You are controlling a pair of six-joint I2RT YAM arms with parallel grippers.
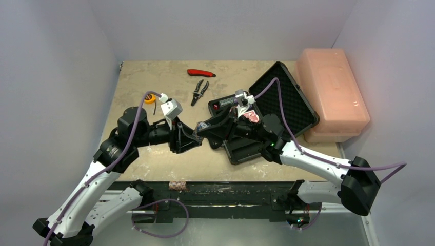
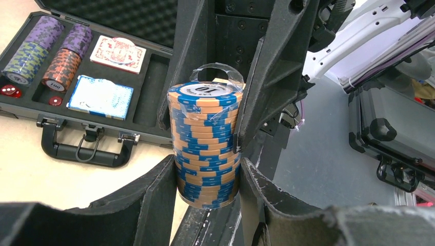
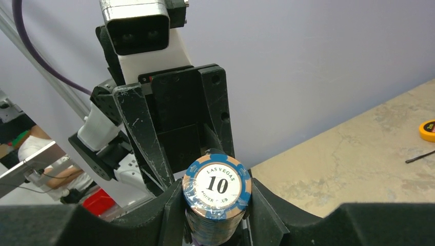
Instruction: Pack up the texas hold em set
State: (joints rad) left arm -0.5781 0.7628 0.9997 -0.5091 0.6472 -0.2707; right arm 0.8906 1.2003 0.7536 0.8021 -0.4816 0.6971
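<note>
Poker-chip stack (image 2: pixel 206 146), blue-and-orange, cylindrical, plastic-wrapped: is hanging in mid-air near the open black foam-lined plastic briefcase (image 2: pixel 154 77). Left gripper (image 2: pixel 206 164) is pinching one end. Right gripper (image 3: pixel 216 187) is gripping the other.

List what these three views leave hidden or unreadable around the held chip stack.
- Top view: the chip stack is lost between the left pincer and right pincer; the right arm covers the briefcase tray.
- Right wrist view: the stack's lower part is behind that pincer's fingers.
- Left wrist view: the dice pips are too small to read.
</note>
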